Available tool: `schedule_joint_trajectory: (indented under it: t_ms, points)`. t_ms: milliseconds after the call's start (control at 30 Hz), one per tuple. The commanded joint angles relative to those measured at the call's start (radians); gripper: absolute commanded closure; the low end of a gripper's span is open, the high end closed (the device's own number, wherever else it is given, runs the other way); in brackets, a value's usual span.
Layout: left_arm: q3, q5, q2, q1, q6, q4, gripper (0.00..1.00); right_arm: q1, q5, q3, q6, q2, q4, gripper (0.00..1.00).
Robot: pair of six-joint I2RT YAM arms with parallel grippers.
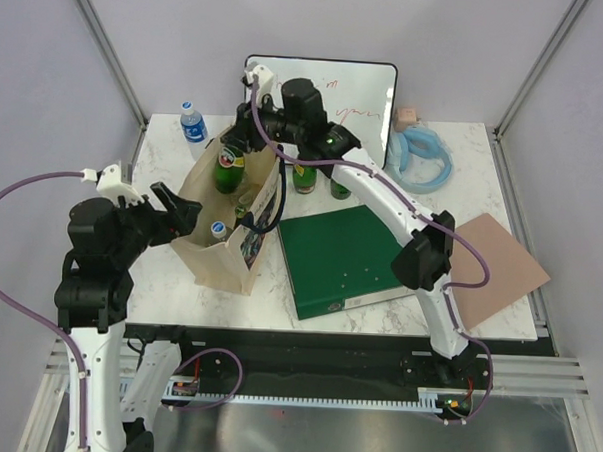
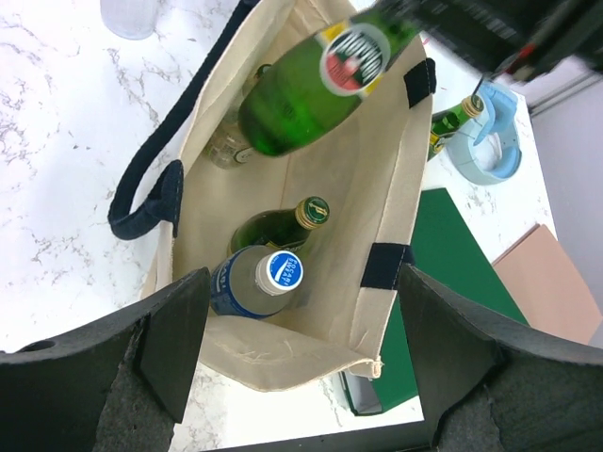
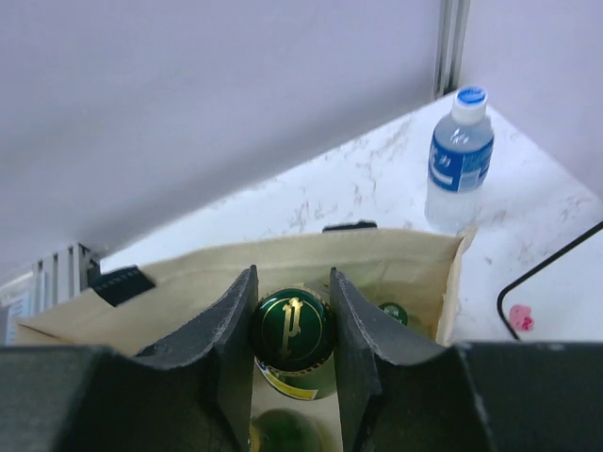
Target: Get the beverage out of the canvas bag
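Note:
The beige canvas bag [image 1: 224,245] stands upright at the table's left, with dark handles. My right gripper [image 1: 243,151] is shut on the cap of a green glass bottle [image 1: 227,173] and holds it tilted in the bag's mouth. In the right wrist view the fingers clamp the green cap [image 3: 292,328] over the bag [image 3: 283,262]. My left gripper [image 1: 187,217] is open at the bag's near rim. The left wrist view shows the held bottle [image 2: 301,89], with a second green bottle [image 2: 278,226] and a blue-capped bottle [image 2: 256,280] inside the bag [image 2: 386,169], between my open fingers [image 2: 174,339].
A water bottle [image 1: 193,121] stands at the back left. Two green bottles [image 1: 304,178] stand behind a green binder [image 1: 345,258]. A whiteboard [image 1: 338,87], a light-blue holder [image 1: 422,159] and a brown board [image 1: 495,264] lie at the back and right.

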Motion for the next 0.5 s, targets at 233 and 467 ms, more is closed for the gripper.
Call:
schedule_joint_trajectory:
  t_ms: [233, 467]
  points:
    - [0.020, 0.147, 0.077, 0.003, -0.055, 0.166, 0.14, -0.081, -0.048, 0.108, 0.096, -0.291, 0.213, 1.00]
    - [0.023, 0.211, 0.148, 0.002, -0.061, 0.218, 0.16, -0.190, -0.071, -0.043, 0.066, -0.443, 0.156, 1.00]
